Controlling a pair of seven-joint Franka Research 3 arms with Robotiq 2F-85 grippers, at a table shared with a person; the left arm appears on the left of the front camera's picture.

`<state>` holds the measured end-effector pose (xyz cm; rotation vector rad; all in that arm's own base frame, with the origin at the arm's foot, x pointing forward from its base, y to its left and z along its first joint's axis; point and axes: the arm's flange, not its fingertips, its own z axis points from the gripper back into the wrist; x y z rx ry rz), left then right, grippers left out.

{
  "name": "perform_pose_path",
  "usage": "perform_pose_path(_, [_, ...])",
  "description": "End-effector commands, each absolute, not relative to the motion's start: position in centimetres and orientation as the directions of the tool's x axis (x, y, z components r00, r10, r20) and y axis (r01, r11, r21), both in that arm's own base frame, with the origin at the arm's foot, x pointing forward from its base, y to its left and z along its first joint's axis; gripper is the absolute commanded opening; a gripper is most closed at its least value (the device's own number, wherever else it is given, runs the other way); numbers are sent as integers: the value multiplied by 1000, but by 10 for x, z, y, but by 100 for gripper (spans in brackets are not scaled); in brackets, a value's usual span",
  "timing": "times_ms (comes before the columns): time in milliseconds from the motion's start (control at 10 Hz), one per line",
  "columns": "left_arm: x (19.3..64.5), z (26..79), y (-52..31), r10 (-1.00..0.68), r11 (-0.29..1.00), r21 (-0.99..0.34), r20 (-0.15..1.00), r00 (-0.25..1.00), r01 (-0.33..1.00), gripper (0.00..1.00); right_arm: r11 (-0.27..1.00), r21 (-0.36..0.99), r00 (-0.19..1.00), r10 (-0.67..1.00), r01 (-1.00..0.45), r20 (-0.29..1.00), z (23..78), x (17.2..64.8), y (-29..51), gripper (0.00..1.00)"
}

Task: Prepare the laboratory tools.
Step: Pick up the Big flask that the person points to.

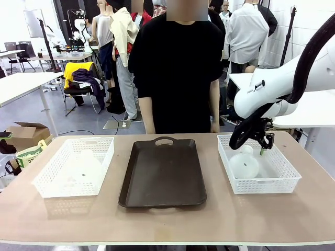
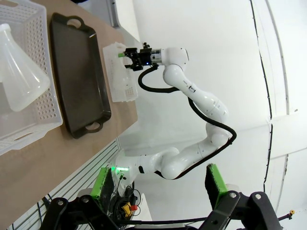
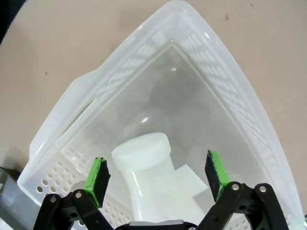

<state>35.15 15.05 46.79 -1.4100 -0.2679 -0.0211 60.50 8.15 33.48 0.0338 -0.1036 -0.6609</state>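
Observation:
One frosted conical flask lies on its side in the white mesh basket on the right. My right gripper hangs over it, open. In the right wrist view the flask's neck lies between the green pads, with a gap on each side. A second flask lies in the left basket and shows faintly in the front view. My left gripper is open and holds nothing, high above the table's left side.
A dark brown tray with handles lies in the middle of the table between the two baskets. A person in a black shirt stands at the far edge behind the tray. Bare tabletop runs along the near edge.

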Motion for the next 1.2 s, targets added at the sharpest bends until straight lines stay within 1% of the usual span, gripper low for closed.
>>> perform_pose_path(0, [349,469,152,136,165,-970,201,970,178,100,781,29,773,-621,623,130,330,614,91,100])
perform_pose_path(800, [349,469,152,136,165,-970,201,970,178,100,782,-2,777,-619,623,111,315,618,104,100])
perform_pose_path(900, [349,469,152,136,165,-970,201,970,178,100,784,-9,779,-617,621,110,313,620,103,97])
perform_pose_path(1000, [349,469,152,136,165,-970,201,970,178,100,781,-14,777,-620,625,111,312,621,102,83])
perform_pose_path(1100, [349,469,152,136,165,-970,201,970,178,100,780,-21,776,-620,626,112,312,621,102,66])
